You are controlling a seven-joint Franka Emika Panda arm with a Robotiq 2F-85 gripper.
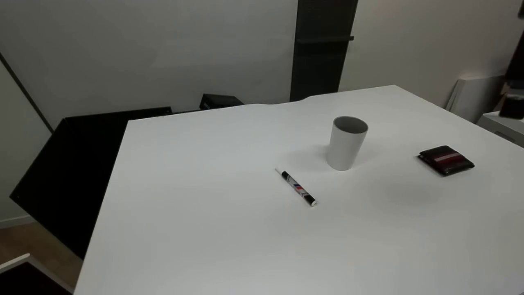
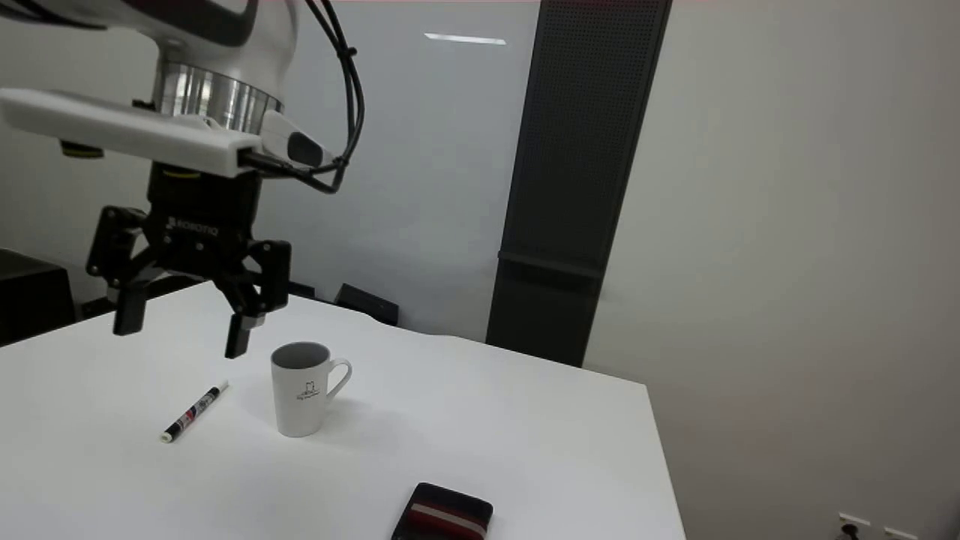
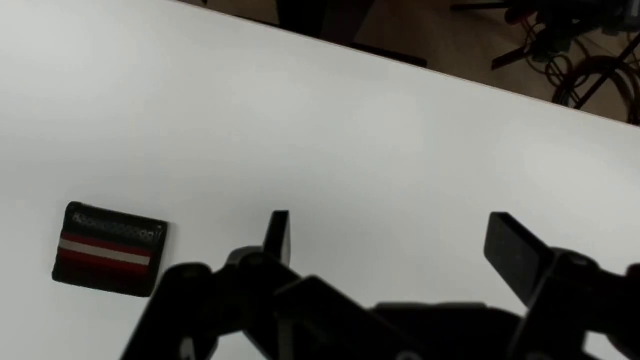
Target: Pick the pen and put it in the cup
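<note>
The pen lies flat on the white table, black ends with a printed white middle. It also shows in an exterior view. The cup stands upright beside the pen, a short gap apart. In an exterior view the cup has a handle and a small dark print. My gripper is open and empty, held above the table. In the wrist view the gripper's fingers are wide apart with only table surface between them. The pen and the cup are out of the wrist view.
A dark wallet with a red and light stripe lies on the table, past the cup from the pen. It shows left of the fingers in the wrist view. The table edge crosses the top of that view, with cables beyond.
</note>
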